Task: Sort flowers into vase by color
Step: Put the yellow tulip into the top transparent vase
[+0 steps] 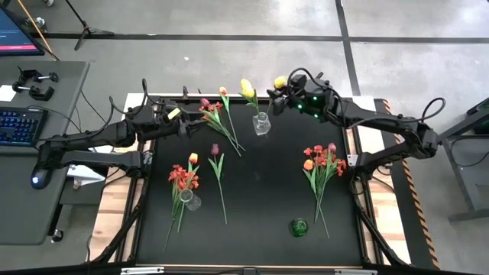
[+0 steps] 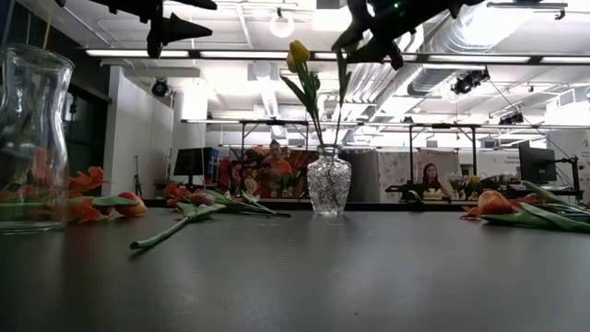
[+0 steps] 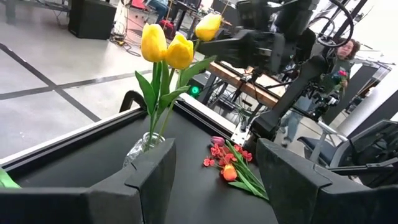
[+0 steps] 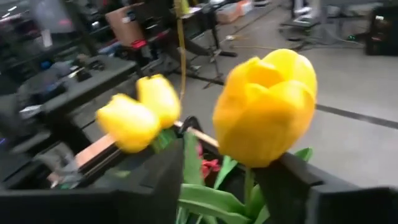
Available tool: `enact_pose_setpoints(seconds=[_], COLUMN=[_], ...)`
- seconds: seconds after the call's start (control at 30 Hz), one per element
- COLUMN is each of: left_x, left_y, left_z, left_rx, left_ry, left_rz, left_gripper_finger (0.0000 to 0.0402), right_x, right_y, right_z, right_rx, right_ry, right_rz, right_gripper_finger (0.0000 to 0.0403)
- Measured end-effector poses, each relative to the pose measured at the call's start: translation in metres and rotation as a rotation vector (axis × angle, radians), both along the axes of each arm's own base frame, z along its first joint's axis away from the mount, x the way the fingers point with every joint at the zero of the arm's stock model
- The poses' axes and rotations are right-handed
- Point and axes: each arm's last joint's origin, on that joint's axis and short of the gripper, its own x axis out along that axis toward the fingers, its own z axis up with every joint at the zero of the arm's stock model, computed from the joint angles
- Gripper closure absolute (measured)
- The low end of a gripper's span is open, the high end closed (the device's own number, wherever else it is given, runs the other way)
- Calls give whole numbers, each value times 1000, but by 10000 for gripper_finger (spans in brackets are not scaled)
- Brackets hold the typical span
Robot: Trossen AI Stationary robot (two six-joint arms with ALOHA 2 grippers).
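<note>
In the high view's upper middle, the right hand (image 1: 280, 93), open around a yellow artificial tulip (image 1: 280, 82), hangs just right of the clear cut-glass vase (image 1: 261, 124).

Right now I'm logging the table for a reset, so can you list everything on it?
Cut-glass vase: one, clear, far middle, holding yellow tulips.
Second glass vase: one, clear, near left, among red tulips.
Mixed red-orange tulip bunch: one, right side.
Reddish tulip bunch: one, far left of centre.
Single maroon tulip: one, centre.
Green round object: one, near right.
Left gripper: open, far left.
Right gripper: open around a yellow tulip, above the cut-glass vase.
</note>
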Motion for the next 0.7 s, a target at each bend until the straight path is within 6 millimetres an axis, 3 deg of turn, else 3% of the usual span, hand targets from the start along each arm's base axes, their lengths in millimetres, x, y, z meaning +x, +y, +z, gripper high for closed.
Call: enact_pose_setpoints(seconds=[0.17,0.47,0.6,0.7], left_x=[0,0,0,0], left_y=[0,0,0,0], left_z=[0,0,0,0], left_rx=[1,23,23,23], left_ry=[0,9,9,9], left_rz=[0,-2,-2,-2], left_gripper_finger=[190,190,190,190], right_x=[-10,-43,-36,-21], right_y=[12,24,21,17], right_z=[9,18,20,8], right_rx=[-21,11,13,66], right_ry=[19,99,40,50], right_rz=[86,78,78,99], right_gripper_finger=[156,149,149,149])
